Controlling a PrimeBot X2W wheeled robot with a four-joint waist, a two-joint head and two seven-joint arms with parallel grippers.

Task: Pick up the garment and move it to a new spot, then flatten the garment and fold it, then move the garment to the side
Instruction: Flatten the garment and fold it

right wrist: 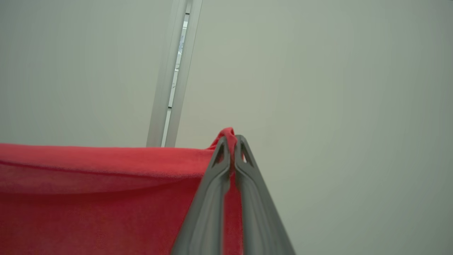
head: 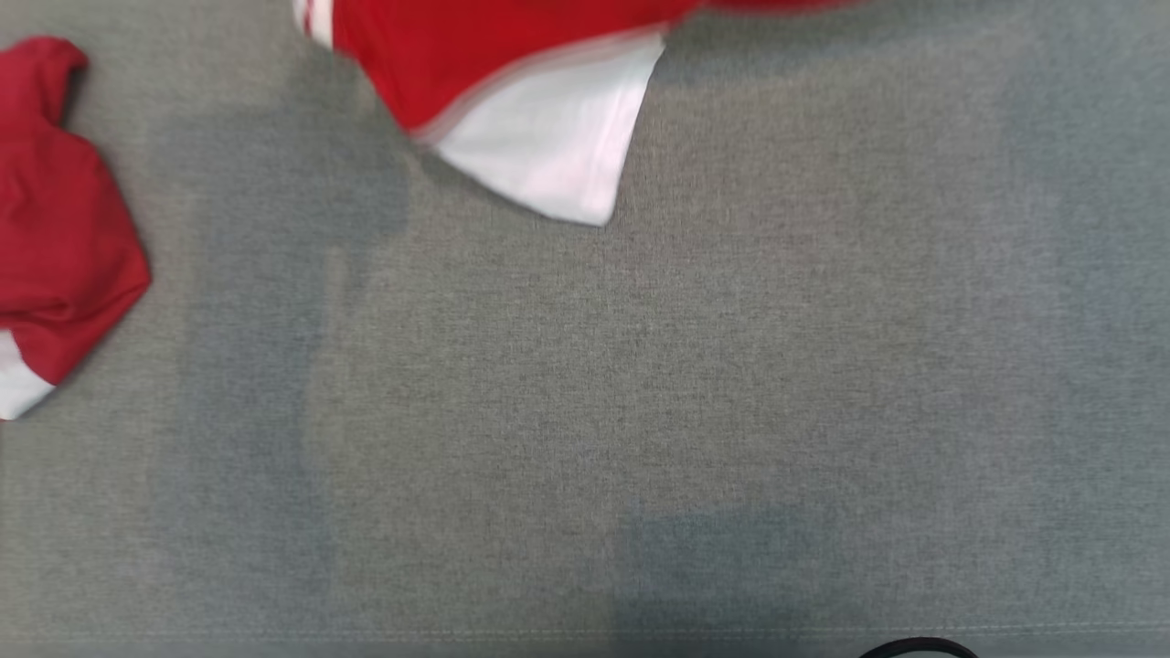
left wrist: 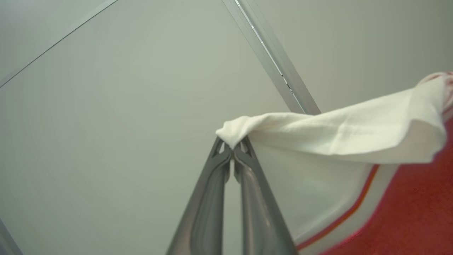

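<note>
The garment [head: 457, 64] is red with white panels. In the head view a blurred part of it, with a white corner [head: 548, 137], shows at the top over the grey table. Another red piece with a white tip [head: 55, 228] lies at the left edge; I cannot tell whether it belongs to the same garment. In the left wrist view my left gripper [left wrist: 232, 150] is shut on a white fold of the garment [left wrist: 336, 131], lifted against a pale panel. In the right wrist view my right gripper [right wrist: 231, 147] is shut on the garment's red edge [right wrist: 106, 170], which stretches off to the left.
The grey cloth-covered table [head: 640, 411] spreads across the head view, its front seam near the bottom edge. A thin dark curved thing [head: 919, 647] peeks in at the bottom right. Both wrist views face pale panels joined by a metal strip [left wrist: 272, 56].
</note>
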